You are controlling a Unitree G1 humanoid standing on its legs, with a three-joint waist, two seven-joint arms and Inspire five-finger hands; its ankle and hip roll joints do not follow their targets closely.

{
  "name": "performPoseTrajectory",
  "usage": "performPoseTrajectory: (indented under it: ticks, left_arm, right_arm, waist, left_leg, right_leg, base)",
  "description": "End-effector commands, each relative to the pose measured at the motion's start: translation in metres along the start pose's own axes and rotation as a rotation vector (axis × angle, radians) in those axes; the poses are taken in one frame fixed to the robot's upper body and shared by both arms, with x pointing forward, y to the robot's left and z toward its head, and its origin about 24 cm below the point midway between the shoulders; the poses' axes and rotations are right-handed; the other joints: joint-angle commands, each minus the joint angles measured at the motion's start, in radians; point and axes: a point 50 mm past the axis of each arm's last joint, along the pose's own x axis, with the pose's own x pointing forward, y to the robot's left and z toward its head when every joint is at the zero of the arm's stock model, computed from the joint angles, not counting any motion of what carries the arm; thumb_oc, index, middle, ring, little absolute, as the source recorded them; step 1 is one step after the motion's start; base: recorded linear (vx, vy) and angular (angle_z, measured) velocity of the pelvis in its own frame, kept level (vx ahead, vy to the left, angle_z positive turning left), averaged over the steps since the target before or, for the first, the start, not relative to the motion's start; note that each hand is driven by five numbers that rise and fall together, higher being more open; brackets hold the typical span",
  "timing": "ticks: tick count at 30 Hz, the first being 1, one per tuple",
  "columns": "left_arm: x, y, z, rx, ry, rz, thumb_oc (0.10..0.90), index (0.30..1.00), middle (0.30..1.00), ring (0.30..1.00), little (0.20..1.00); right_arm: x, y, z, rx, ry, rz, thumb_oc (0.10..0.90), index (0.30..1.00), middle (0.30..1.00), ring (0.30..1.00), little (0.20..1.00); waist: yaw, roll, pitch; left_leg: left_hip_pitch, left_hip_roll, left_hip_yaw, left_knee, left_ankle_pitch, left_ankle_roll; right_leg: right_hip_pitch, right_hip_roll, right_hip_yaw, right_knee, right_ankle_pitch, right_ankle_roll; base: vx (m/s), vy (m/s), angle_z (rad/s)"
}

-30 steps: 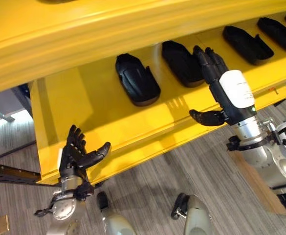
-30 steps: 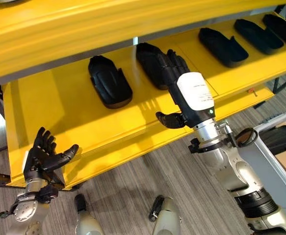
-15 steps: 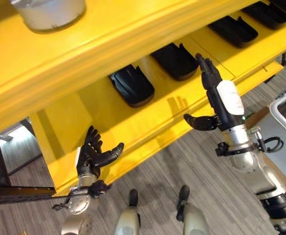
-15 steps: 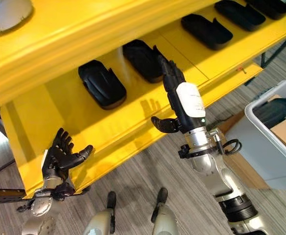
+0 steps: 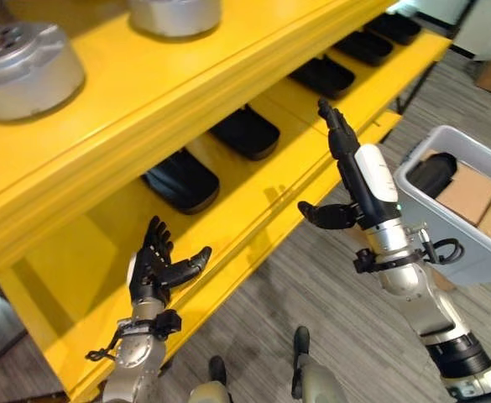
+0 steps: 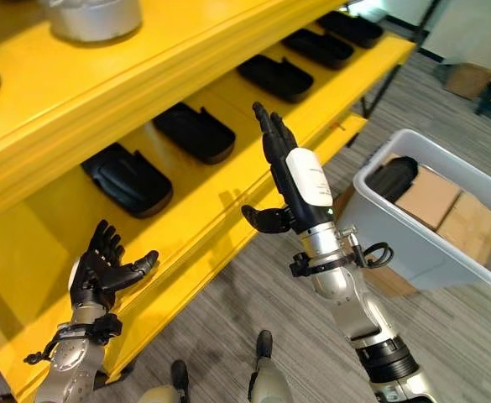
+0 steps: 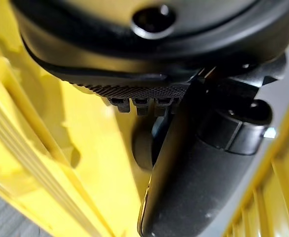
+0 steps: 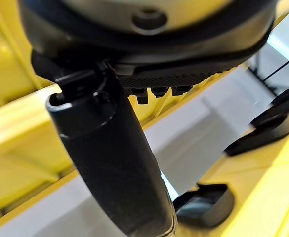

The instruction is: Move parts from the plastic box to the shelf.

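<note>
Grey wood-grain plank floor (image 6: 446, 336) runs beneath the yellow furniture.

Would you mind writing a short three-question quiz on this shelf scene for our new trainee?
1. True or false: the right hand is holding a black part.
2. Where does the grey plastic box stand: A) on the floor to the robot's right, B) on the top shelf, C) under the left hand?
3. Fill in: the row of black parts lies on the ____ shelf.

Key:
1. False; its fingers are straight and empty.
2. A.
3. Yellow.
</note>
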Motion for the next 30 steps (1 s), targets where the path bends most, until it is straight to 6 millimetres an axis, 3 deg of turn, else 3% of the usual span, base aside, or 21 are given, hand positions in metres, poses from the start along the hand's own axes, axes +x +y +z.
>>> performPoseTrajectory:
  ticks: [1, 2, 4, 5, 9, 11, 14, 15, 18, 19, 21, 22, 28, 29, 30]
  left_arm:
    - [0.003, -0.006, 0.045, 0.027, -0.230, -0.086, 0.900, 1.000, 1.000, 1.000, 1.000]
    - [0.001, -0.007, 0.046, 0.020, -0.233, -0.094, 0.900, 1.000, 1.000, 1.000, 1.000]
    - [0.000, -0.006, 0.050, 0.020, -0.245, -0.097, 0.900, 1.000, 1.000, 1.000, 1.000]
    - [0.001, -0.006, 0.054, 0.023, -0.261, -0.098, 0.900, 1.000, 1.000, 1.000, 1.000]
    - [0.002, -0.005, 0.062, 0.032, -0.298, -0.093, 0.900, 1.000, 1.000, 1.000, 1.000]
    - [0.003, -0.003, 0.063, 0.026, -0.308, -0.079, 0.900, 1.000, 1.000, 1.000, 1.000]
    - [0.002, -0.002, 0.067, 0.020, -0.330, -0.068, 0.900, 1.000, 1.000, 1.000, 1.000]
    - [-0.001, -0.003, 0.071, -0.007, -0.351, -0.065, 0.900, 1.000, 1.000, 1.000, 1.000]
    - [-0.001, -0.005, 0.070, -0.029, -0.347, -0.072, 0.900, 1.000, 1.000, 1.000, 1.000]
    - [-0.001, -0.010, 0.070, -0.033, -0.350, -0.090, 0.900, 1.000, 1.000, 1.000, 1.000]
    - [-0.001, -0.012, 0.070, -0.038, -0.349, -0.100, 0.900, 1.000, 1.000, 1.000, 1.000]
    - [-0.001, -0.015, 0.068, -0.048, -0.342, -0.114, 0.900, 1.000, 1.000, 1.000, 1.000]
    - [0.001, -0.021, 0.065, -0.065, -0.329, -0.132, 0.900, 1.000, 1.000, 1.000, 1.000]
    - [0.002, -0.021, 0.065, -0.067, -0.330, -0.130, 0.900, 1.000, 1.000, 1.000, 1.000]
    - [0.002, -0.021, 0.063, -0.062, -0.323, -0.121, 0.900, 1.000, 1.000, 1.000, 1.000]
  right_arm:
    - [0.033, -0.021, 0.038, 0.062, -0.229, -0.138, 0.900, 1.000, 1.000, 1.000, 1.000]
    - [0.035, -0.018, 0.040, 0.070, -0.232, -0.132, 0.900, 1.000, 1.000, 1.000, 1.000]
    - [0.037, -0.019, 0.041, 0.057, -0.235, -0.140, 0.900, 1.000, 1.000, 1.000, 1.000]
    - [0.035, -0.022, 0.040, 0.042, -0.225, -0.157, 0.900, 1.000, 1.000, 1.000, 1.000]
    - [0.033, -0.026, 0.041, 0.024, -0.229, -0.171, 0.900, 1.000, 1.000, 1.000, 1.000]
    - [0.032, -0.027, 0.041, 0.025, -0.232, -0.167, 0.900, 1.000, 1.000, 1.000, 1.000]
    - [0.035, -0.028, 0.042, 0.015, -0.245, -0.151, 0.900, 1.000, 1.000, 1.000, 1.000]
    - [0.036, -0.031, 0.046, 0.042, -0.270, -0.160, 0.900, 1.000, 1.000, 1.000, 1.000]
    - [0.038, -0.030, 0.047, 0.058, -0.280, -0.166, 0.900, 1.000, 1.000, 1.000, 1.000]
    - [0.039, -0.030, 0.048, 0.063, -0.286, -0.168, 0.900, 1.000, 1.000, 1.000, 1.000]
    - [0.039, -0.031, 0.048, 0.065, -0.290, -0.171, 0.900, 1.000, 1.000, 1.000, 1.000]
    - [0.038, -0.031, 0.049, 0.064, -0.295, -0.178, 0.900, 1.000, 1.000, 1.000, 1.000]
    - [0.031, -0.035, 0.045, 0.051, -0.281, -0.186, 0.900, 1.000, 1.000, 1.000, 1.000]
    - [0.030, -0.034, 0.043, 0.055, -0.271, -0.183, 0.900, 1.000, 1.000, 1.000, 1.000]
    - [0.029, -0.033, 0.042, 0.061, -0.265, -0.172, 0.900, 1.000, 1.000, 1.000, 1.000]
  waist:
    - [0.071, 0.084, -0.064]
    - [0.074, 0.084, -0.061]
    - [0.076, 0.078, -0.065]
    - [0.071, 0.063, -0.070]
    - [0.080, 0.045, -0.084]
    - [0.089, 0.031, -0.095]
    - [0.083, 0.032, -0.105]
    - [0.070, 0.050, -0.112]
    - [0.055, 0.070, -0.117]
    - [0.042, 0.084, -0.114]
    - [0.038, 0.092, -0.112]
    - [0.029, 0.097, -0.107]
    - [0.016, 0.095, -0.088]
    - [0.022, 0.089, -0.083]
    - [0.035, 0.078, -0.080]
  left_leg:
    - [-0.050, 0.030, 0.026, 0.000, 0.037, 0.019]
    - [-0.046, 0.037, 0.057, -0.001, 0.049, 0.020]
    - [-0.042, 0.048, 0.065, -0.004, 0.050, 0.010]
    - [-0.052, 0.047, 0.052, 0.005, 0.049, 0.002]
    - [-0.076, 0.075, 0.049, 0.038, 0.046, -0.018]
    - [-0.072, 0.095, 0.050, 0.037, 0.052, -0.041]
    - [-0.060, 0.155, 0.044, 0.033, 0.080, -0.080]
    - [-0.046, 0.223, 0.046, 0.005, 0.124, -0.114]
    - [-0.038, 0.282, 0.048, 0.005, 0.171, -0.141]
    - [-0.038, 0.320, 0.045, 0.034, 0.213, -0.158]
    - [-0.043, 0.335, 0.039, 0.053, 0.227, -0.165]
    - [-0.053, 0.353, 0.032, 0.107, 0.263, -0.172]
    - [-0.118, 0.370, -0.014, 0.312, 0.302, -0.170]
    - [-0.141, 0.331, -0.040, 0.301, 0.284, -0.153]
    - [-0.179, 0.255, -0.084, 0.271, 0.217, -0.128]
  right_leg:
    - [0.117, -0.154, -0.408, 0.222, -0.233, 0.052]
    - [0.123, -0.205, -0.453, 0.226, -0.194, 0.051]
    - [0.135, -0.282, -0.444, 0.198, -0.123, 0.080]
    - [0.156, -0.320, -0.381, 0.150, -0.061, 0.104]
    - [0.184, -0.338, -0.343, 0.100, -0.029, 0.120]
    - [0.194, -0.318, -0.359, 0.077, -0.052, 0.126]
    - [0.200, -0.266, -0.365, 0.060, -0.094, 0.120]
    - [0.209, -0.197, -0.372, 0.037, -0.162, 0.097]
    - [0.215, -0.126, -0.363, 0.015, -0.205, 0.066]
    - [0.221, -0.074, -0.354, 0.002, -0.230, 0.042]
    - [0.228, -0.053, -0.353, -0.007, -0.239, 0.031]
    - [0.245, -0.020, -0.349, -0.028, -0.256, 0.011]
    - [0.290, 0.042, -0.344, -0.063, -0.304, -0.041]
    - [0.284, 0.037, -0.335, -0.065, -0.306, -0.041]
    - [0.280, 0.027, -0.316, -0.065, -0.306, -0.036]
  base:
    - [-0.04, -0.074, -1.47]
    - [0.05, -0.131, -1.39]
    - [0.01, -0.227, -0.65]
    - [0.00, -0.323, -0.26]
    - [0.01, -0.235, 0.07]
    - [0.04, -0.249, -0.15]
    - [0.05, -0.312, -0.24]
    - [0.07, -0.434, -0.25]
    - [0.07, -0.323, -0.27]
    - [0.09, -0.298, -0.33]
    - [0.06, -0.218, -0.26]
    - [0.04, -0.151, -0.16]
    - [0.07, -0.165, -0.09]
    - [0.06, 0.001, -0.08]
    - [0.09, 0.026, -0.25]
